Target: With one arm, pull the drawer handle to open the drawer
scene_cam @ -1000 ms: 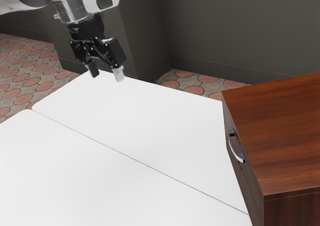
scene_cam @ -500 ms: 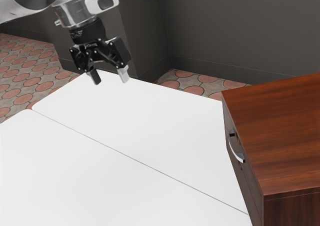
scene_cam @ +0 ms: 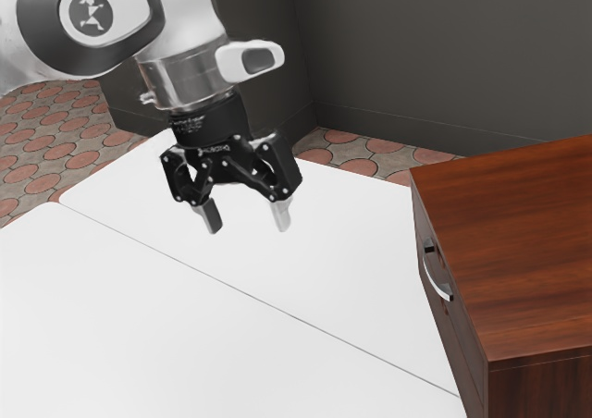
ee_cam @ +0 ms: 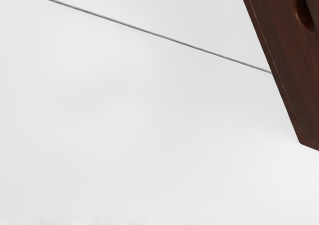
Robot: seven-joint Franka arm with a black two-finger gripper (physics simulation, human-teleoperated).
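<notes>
— Two white slabs of the table (scene_cam: 139, 344) meet at a thin seam (scene_cam: 277, 307) nearest me.
— And what's to be pulled?
— At the exterior view's right: a dark wooden drawer unit (scene_cam: 518, 242), its curved metal handle (scene_cam: 435, 275) facing the table.
— The gripper (scene_cam: 247, 224)?
— It hangs farther back above the table, fingers spread wide, holding nothing, well apart from the handle. Beyond, tiled floor (scene_cam: 55, 131) and grey wall (scene_cam: 444, 48).
</notes>
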